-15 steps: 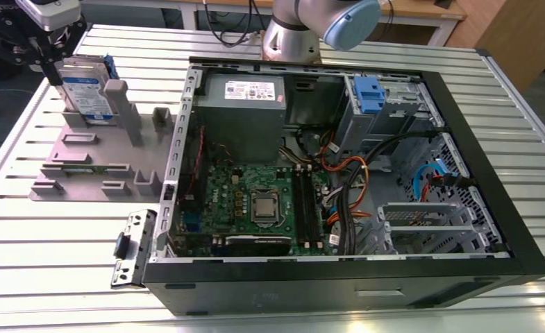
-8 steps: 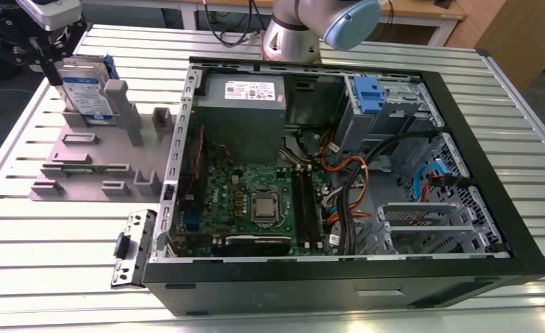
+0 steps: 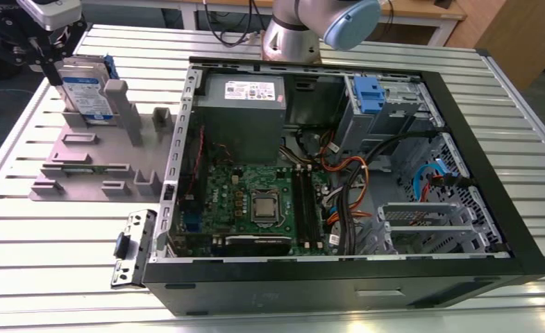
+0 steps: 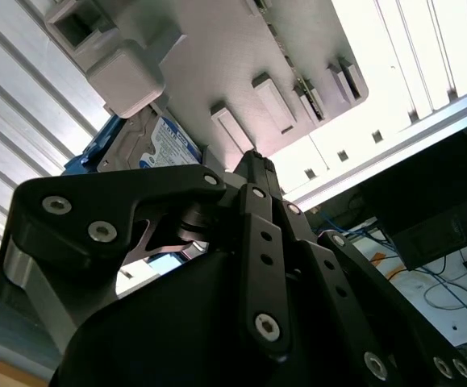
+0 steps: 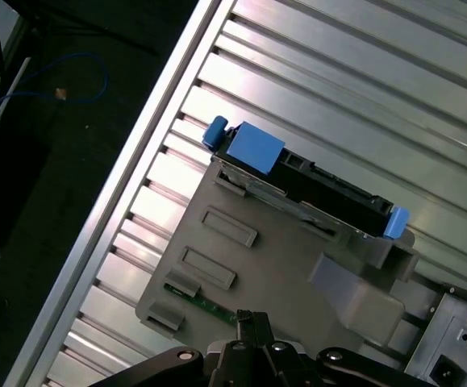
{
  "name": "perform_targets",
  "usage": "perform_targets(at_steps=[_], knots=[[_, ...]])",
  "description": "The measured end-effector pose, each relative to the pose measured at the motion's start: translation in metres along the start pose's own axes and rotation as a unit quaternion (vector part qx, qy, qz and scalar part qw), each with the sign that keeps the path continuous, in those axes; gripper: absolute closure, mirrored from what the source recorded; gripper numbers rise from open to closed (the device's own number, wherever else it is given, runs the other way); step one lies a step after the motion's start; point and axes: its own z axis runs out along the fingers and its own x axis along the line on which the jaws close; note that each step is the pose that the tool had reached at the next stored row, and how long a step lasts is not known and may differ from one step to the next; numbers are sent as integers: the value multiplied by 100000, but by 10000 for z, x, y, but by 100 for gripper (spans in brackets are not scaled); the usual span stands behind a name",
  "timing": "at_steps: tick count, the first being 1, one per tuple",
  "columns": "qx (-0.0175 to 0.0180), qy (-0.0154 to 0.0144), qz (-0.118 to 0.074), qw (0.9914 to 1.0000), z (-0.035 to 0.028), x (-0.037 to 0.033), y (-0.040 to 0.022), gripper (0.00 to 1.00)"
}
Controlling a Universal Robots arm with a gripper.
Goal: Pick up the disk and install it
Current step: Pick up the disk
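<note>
Where the disk stands: the disk (image 3: 87, 94) is upright on edge in a slot of the grey fixture (image 3: 78, 163), on the bench (image 3: 59, 277), at the exterior view's left of the open case (image 3: 346, 267). It is not yet lifted.
Hand: the hand (image 3: 55, 73) hangs just beside the disk's top edge and apart from it. Its jaws appear closed on nothing, though the linkages hide much of the tips in both wrist views.
Disk detail: a blue bracket (image 5: 253, 147) frames the disk, with tabs projecting at both ends.
Fixture contents: the disk in its tall slot and a small green board (image 5: 213, 306) in a low slot. The other slots are vacant.
Case contents: power supply (image 3: 242, 104), motherboard (image 3: 253, 201), loose cables (image 3: 355, 166), and a grey cage (image 3: 397, 104) carrying a blue latch (image 3: 369, 94).
Hazard 1: closed jaws lowered onto the disk would strike its edge rather than straddle it.
Hazard 2: a sideways push on the upright disk could tilt it and jam it in the slot.
Hazard 3: a grip on the plastic bracket alone could flex it and let the disk slip.
Hazard 4: the cables cross the case interior near the cage, so a carried disk could snag them or clip the case rim.
</note>
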Motion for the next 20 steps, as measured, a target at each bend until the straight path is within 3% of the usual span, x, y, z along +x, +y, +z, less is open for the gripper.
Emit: perform_targets(at_steps=[6, 20], knots=[[-266, -127, -17, 100000, 0, 0, 0, 90], [-219, -90, -1012, 99995, 0, 0, 0, 90]])
